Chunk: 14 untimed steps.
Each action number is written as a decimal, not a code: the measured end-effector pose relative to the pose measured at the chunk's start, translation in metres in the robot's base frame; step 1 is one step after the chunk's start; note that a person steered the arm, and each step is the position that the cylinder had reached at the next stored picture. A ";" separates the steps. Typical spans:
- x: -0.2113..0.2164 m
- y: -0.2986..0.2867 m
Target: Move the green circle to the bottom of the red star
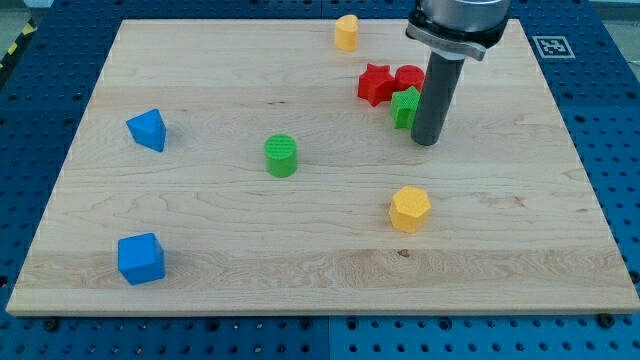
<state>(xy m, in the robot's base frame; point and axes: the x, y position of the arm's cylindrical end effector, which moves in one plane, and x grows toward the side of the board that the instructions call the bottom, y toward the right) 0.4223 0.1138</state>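
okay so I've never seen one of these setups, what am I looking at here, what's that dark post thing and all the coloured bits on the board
It is a robot arm with no hand, only a dark rod. My tip slides on the wooden board to push blocks. There is one camera view; its mounting is not on record.

My tip rests just right of a green block, beside the red star and another red block. The green circle stands apart, to the left. Also present: two yellow blocks and two blue blocks. Nothing is held.

Rod: straight dark grey cylinder, smooth and matte.
My tip (pixel 425 142): flat, blunt lower end.
Mount: wider grey collar with black flange above.
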 end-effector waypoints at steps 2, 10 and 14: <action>0.002 -0.049; 0.098 -0.174; 0.051 -0.161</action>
<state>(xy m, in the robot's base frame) 0.4737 -0.0475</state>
